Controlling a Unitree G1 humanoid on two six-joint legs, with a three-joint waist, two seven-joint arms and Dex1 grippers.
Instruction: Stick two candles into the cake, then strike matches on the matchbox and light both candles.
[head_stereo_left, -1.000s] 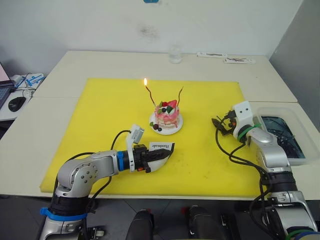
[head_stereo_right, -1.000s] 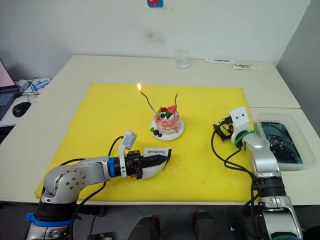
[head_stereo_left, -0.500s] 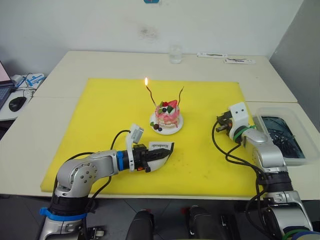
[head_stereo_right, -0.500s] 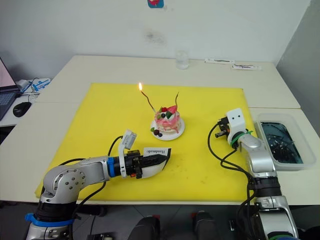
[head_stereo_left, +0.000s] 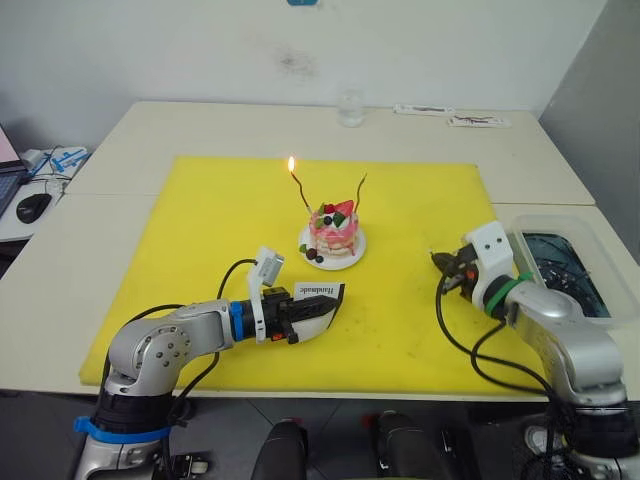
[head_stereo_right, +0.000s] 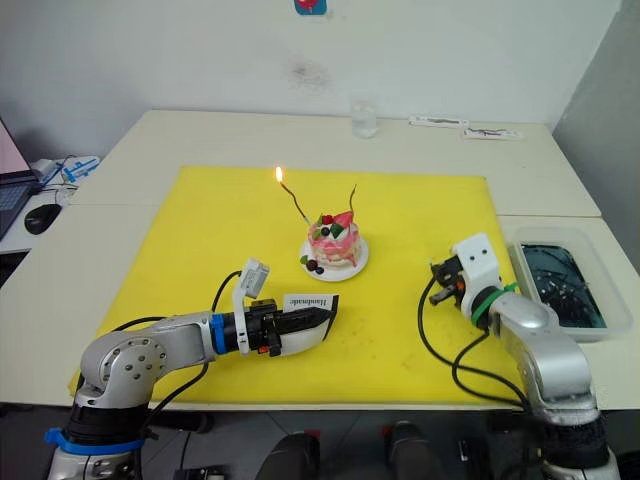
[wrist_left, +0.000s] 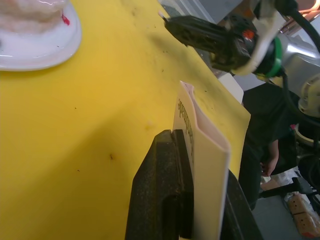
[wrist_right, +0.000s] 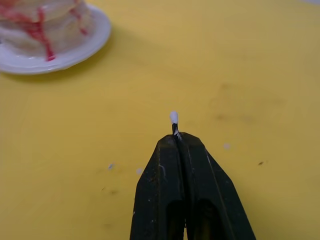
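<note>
The pink cake stands on its white plate in the middle of the yellow mat. Two thin wavy candles rise from it. The left candle carries a small flame, and the right candle is unlit. In front of the cake my left gripper is shut on the white matchbox, held on edge just above the mat. To the cake's right my right gripper is shut on a match, whose pale tip pokes out past the fingertips low over the mat.
A clear plastic tub with dark contents sits on the table right of the mat. A glass and flat white packets lie at the table's far edge. A mouse rests on a side desk at the left.
My right gripper has gone from open to shut, and that arm has risen slightly and moved nearer the front edge. The left arm and matchbox have stayed put, and the flame still burns.
</note>
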